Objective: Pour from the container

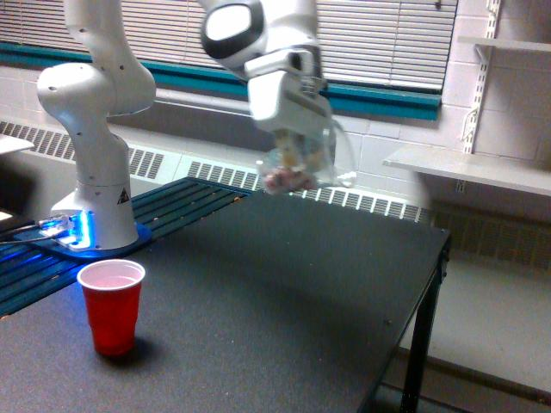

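The clear plastic tumbler (303,166) hangs in the air above the far part of the black table (284,310), blurred by motion, with small pinkish-white pieces showing low in it. My gripper (297,153) is shut on the tumbler, which is held tilted. An opaque red party cup (112,305) stands upright on the table near the front, at the exterior view's left, well below and to the left of the tumbler.
The arm's white base (95,172) stands at the exterior view's left on a blue-lit mount. The table's right edge (430,284) drops to the floor. A white shelf (482,168) and a radiator line the back wall.
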Available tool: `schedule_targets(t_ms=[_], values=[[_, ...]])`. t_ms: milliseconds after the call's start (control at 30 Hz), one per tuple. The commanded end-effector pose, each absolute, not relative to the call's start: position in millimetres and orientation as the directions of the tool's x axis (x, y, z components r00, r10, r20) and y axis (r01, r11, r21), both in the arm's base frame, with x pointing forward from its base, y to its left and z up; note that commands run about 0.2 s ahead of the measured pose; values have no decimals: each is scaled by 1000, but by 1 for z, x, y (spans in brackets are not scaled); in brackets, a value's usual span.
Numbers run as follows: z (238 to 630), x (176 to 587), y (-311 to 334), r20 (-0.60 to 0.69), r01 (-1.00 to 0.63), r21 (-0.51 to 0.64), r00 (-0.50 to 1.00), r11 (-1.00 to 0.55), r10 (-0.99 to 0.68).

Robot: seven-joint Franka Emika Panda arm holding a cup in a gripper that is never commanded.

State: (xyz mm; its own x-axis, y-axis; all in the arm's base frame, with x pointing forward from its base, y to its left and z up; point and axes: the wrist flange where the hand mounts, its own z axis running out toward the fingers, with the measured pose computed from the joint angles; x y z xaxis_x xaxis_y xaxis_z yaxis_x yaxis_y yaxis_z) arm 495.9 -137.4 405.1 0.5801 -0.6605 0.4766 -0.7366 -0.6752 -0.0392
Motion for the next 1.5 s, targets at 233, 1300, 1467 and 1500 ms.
schedule_targets(t_ms=[233,1300,1467,1500], values=[[388,434,-150,496,-827,-63,461,-559,-736],[347,310,-167,504,-951,49,289,-307,-814],[340,296,-170,485,-960,73,270,-268,-832],[339,294,-170,483,-962,80,267,-261,-834]])
